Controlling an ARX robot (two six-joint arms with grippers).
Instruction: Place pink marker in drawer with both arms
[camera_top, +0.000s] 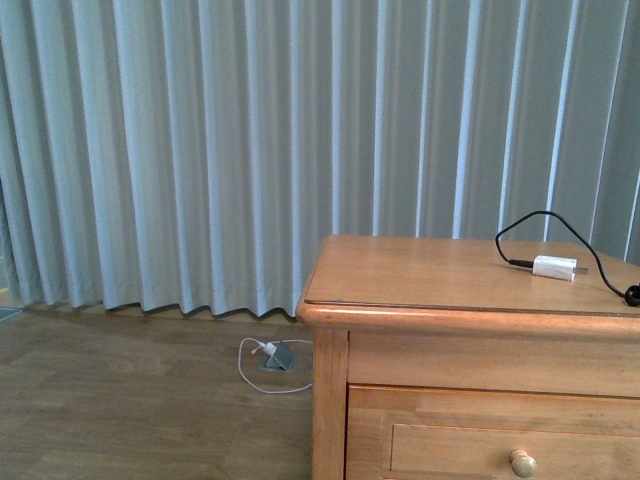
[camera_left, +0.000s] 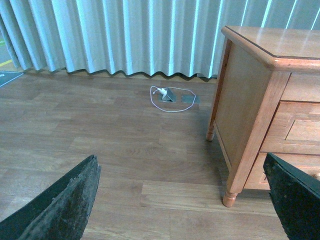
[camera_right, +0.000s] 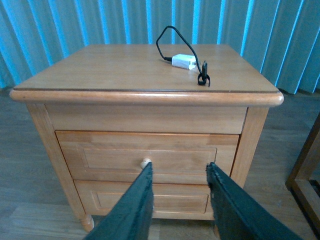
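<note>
The pink marker shows in no view. The drawer (camera_right: 115, 155) is the upper, taller one of a honey-coloured nightstand, shut, with a round pale knob (camera_right: 145, 162). It also shows in the front view (camera_top: 450, 450) and at the edge of the left wrist view (camera_left: 302, 132). My right gripper (camera_right: 180, 166) is open and empty in front of this drawer, one fingertip (camera_right: 147, 170) right beside the knob. My left gripper (camera_left: 180, 159) is open wide and empty above the wooden floor, left of the nightstand.
A white charger block (camera_right: 183, 61) with a black cable lies on the nightstand top (camera_top: 400, 270). A shallower drawer (camera_right: 175, 197) sits below the taller one. A white cable and grey floor socket (camera_left: 170, 95) lie by the curtain (camera_top: 200, 150). Dark furniture (camera_right: 305, 170) stands right of the nightstand.
</note>
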